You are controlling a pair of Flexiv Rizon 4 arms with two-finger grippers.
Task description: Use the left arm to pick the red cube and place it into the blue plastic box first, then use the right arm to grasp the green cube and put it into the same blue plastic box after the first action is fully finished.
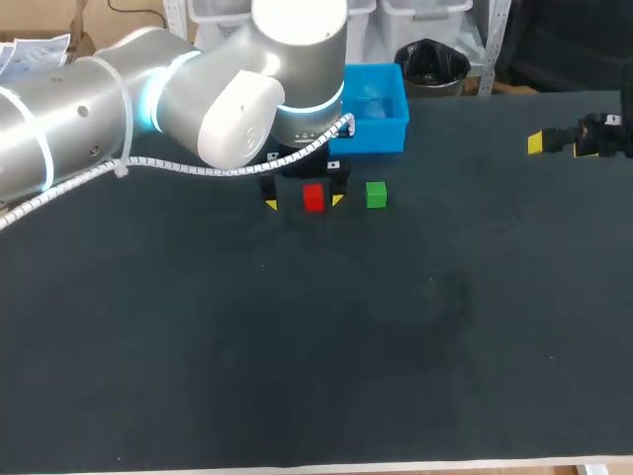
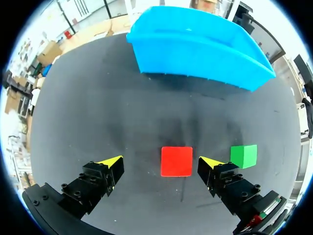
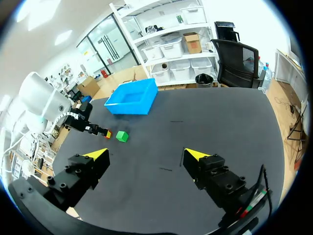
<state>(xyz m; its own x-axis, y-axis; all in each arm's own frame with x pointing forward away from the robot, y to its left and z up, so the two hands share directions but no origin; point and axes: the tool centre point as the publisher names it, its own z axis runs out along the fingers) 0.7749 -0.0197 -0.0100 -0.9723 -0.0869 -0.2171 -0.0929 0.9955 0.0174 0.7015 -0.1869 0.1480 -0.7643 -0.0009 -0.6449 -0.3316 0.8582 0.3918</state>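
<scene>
Where your left arm [image 1: 148, 94] comes in across the counter [image 1: 297, 346], its gripper [image 1: 305, 201] stands low over the dark surface with its fingers spread wide. The red cube [image 1: 315, 198] sits on the counter between the two yellow tips. In the left wrist view you can see a strip of bare counter on each side of the red cube [image 2: 176, 161], wider on one side and narrow on the other. So the left gripper [image 2: 161, 161] straddles the cube and has hold of nothing.

Just to the right of that, the green cube [image 1: 376, 195] rests on the counter, near the red one but apart from it, and just outside the gripper's right finger [image 2: 230, 183]. The wrist view shows the green cube [image 2: 243, 155] beside that finger, not touching it.

Behind both cubes stands the blue plastic box [image 1: 381, 134], open side up, with its left part hidden by the arm in the head view. Ahead of the left gripper its near wall [image 2: 195, 58] faces the cubes across a stretch of counter. Both cubes lie outside the box.

Far to the right, your right gripper [image 1: 556, 148] hangs over the counter's far right part, well apart from everything else. Its own view shows the right gripper [image 3: 146, 154] wide open with only counter between the tips. Far ahead of it are the box [image 3: 128, 108], the green cube [image 3: 122, 136] and the left gripper [image 3: 95, 129].
</scene>
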